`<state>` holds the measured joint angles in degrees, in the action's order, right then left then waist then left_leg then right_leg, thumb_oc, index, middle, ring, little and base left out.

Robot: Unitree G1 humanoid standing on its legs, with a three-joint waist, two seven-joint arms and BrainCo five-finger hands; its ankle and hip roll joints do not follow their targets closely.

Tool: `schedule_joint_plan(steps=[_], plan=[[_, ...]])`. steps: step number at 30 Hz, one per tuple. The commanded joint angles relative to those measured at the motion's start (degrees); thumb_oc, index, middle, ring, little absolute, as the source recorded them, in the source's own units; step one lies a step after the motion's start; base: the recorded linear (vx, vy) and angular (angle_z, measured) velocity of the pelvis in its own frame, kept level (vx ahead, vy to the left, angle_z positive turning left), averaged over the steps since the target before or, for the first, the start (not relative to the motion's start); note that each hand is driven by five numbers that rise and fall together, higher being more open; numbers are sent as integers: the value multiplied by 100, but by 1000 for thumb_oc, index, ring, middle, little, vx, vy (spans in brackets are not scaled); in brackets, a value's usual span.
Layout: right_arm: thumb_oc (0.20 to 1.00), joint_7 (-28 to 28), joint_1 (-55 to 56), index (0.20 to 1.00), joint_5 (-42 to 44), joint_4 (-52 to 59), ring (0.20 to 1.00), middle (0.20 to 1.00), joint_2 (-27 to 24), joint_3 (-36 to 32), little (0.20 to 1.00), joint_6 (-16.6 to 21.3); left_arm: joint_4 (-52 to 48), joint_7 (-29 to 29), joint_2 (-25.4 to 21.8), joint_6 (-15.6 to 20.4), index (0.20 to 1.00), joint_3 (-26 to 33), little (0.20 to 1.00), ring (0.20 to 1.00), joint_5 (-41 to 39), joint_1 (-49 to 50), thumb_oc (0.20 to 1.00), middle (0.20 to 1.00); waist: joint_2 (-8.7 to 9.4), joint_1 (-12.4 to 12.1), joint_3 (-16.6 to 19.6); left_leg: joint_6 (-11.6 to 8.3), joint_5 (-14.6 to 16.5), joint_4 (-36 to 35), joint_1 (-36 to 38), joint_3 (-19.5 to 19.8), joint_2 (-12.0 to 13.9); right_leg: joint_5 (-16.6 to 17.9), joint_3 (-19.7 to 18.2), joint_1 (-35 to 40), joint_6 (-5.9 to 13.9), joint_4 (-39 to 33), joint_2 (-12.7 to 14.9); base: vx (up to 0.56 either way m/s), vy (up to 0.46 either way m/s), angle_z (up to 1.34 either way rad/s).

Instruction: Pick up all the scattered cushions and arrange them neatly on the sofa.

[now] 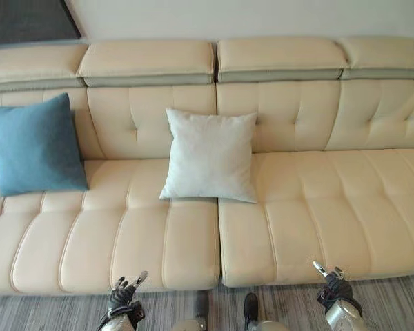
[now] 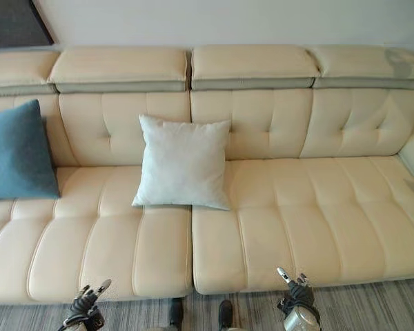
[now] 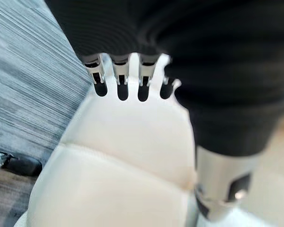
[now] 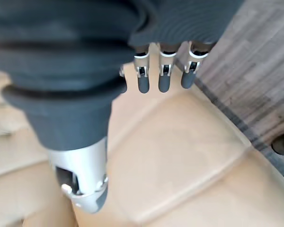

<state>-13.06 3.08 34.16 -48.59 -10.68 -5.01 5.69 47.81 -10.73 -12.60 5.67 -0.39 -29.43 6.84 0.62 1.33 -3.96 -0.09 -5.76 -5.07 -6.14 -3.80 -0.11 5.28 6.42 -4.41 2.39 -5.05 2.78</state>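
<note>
Cushions point(image 1: 210, 156) upright, sofa point(image 1: 345, 207) right open

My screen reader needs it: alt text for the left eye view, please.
A cream sofa holds a blue cushion at its left end and a white cushion mid-seat, both leaning on the backrest. The left hand and right hand hover empty, fingers open, at the front edge.

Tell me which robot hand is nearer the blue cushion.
The left robot hand. It sits at the sofa's front edge, below and right of the blue cushion; the right robot hand is far off toward the other end.
</note>
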Motion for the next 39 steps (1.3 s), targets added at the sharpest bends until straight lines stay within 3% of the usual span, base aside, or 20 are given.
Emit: schedule_joint_plan(steps=[1,5,10,12,13,16,20,22,23,25,28,30,33,36,39], plan=[[1000,152,-266,1000,-408,-145,1000,1000,-213,20,1000,-3,445,224,-185,-49,1000,-120,1000,1000,629,-339,1000,1000,141,66,75,-55,757,7,518,17,-29,-506,162,402,563,5,346,-68,110,-13],[1000,232,-123,1000,-693,-393,1000,1000,-196,125,1000,-50,483,257,-177,-40,1000,-349,1000,1000,987,-352,1000,1000,166,147,90,21,805,7,707,28,-113,-432,173,613,605,5,428,-64,122,-1],[1000,187,-308,1000,-841,-512,1000,1000,-132,274,1000,-32,381,110,-289,63,1000,-365,1000,1000,1054,-512,1000,1000,173,154,-208,60,700,7,618,-248,-64,-119,175,350,704,130,409,-228,61,-29],[1000,445,-278,1000,-544,-601,1000,1000,-96,334,1000,-62,244,190,-326,45,1000,-417,1000,1000,1007,-511,1000,1000,65,142,-272,94,616,7,561,-297,39,-786,169,452,505,1157,354,-285,-36,-40],[1000,479,-265,1000,-508,-651,1000,1000,-96,335,1000,-73,244,213,-314,14,1000,-404,1000,1000,978,-488,1000,1000,65,126,-241,98,619,7,544,-300,40,-908,170,524,494,1443,357,-156,-88,18],[1000,443,-261,1000,-671,-657,1000,1000,-119,351,1000,-128,329,247,-230,-62,1000,-302,1000,1000,768,-381,1000,1000,178,-13,-71,60,545,7,408,-341,-6,-1013,85,1057,512,1284,285,-179,-232,-6],[1000,440,-287,1000,-906,-495,1000,1000,-212,559,1000,-180,442,242,-209,-66,1000,-231,1000,1000,664,-344,1000,1000,210,-62,-82,-133,174,7,200,-388,173,-1333,107,1267,223,520,41,-235,-291,-42],[1000,425,-261,1000,-933,-351,1000,1000,-274,615,1000,-158,400,259,-177,-86,1000,-249,1000,1000,634,-328,1000,1000,179,-24,-175,-297,-67,7,91,-323,266,-1344,102,1313,102,286,-136,-400,-403,9],[1000,385,-230,1000,-880,-204,1000,1000,-314,624,1000,-106,300,256,-131,-107,1000,-291,1000,1000,574,-344,1000,1000,102,32,-358,-484,-306,7,-45,-249,361,-1334,207,1270,1,230,-269,-380,-330,26],[1000,362,-225,1000,-891,-181,1000,1000,-327,640,1000,-87,288,256,-102,-114,1000,-309,1000,1000,575,-370,1000,1000,59,63,-418,-576,-412,7,-110,-220,411,-1285,287,1259,-21,167,-328,-317,-239,54],[1000,275,-299,1000,-1014,-233,1000,1000,-396,706,1000,-101,297,242,-31,-92,1000,-379,1000,1000,626,-482,1000,1000,106,43,-582,-501,-325,102,-25,-134,335,-1157,400,1137,-33,171,-232,-316,-182,8],[1000,314,-312,1000,-964,-274,1000,1000,-360,710,1000,-140,183,254,-35,-66,1000,-408,1000,1000,651,-444,1000,1000,160,56,-499,-361,114,486,93,-163,266,-1046,404,1065,0,81,-152,-182,-123,3],[1000,372,-281,1000,-859,-265,1000,1000,-326,709,1000,-162,99,272,-23,-85,1000,-436,1000,1000,657,-392,1000,1000,149,69,-414,-311,281,588,207,-132,204,-1003,385,1026,7,5,-141,-80,-51,15],[1000,632,-287,1000,-782,-402,1000,1000,-357,872,1000,-227,30,366,1,-119,1000,-464,1000,1000,618,-316,1000,1000,123,51,-282,-211,744,795,633,33,79,-998,348,966,13,5,-148,-77,-7,11],[1000,619,-242,1000,-895,-329,1000,1000,-395,886,1000,-233,-90,401,34,-143,1000,-461,1000,1000,606,-235,1000,1000,67,97,-230,-227,724,594,818,8,113,-960,398,909,23,5,-171,-65,66,3]])
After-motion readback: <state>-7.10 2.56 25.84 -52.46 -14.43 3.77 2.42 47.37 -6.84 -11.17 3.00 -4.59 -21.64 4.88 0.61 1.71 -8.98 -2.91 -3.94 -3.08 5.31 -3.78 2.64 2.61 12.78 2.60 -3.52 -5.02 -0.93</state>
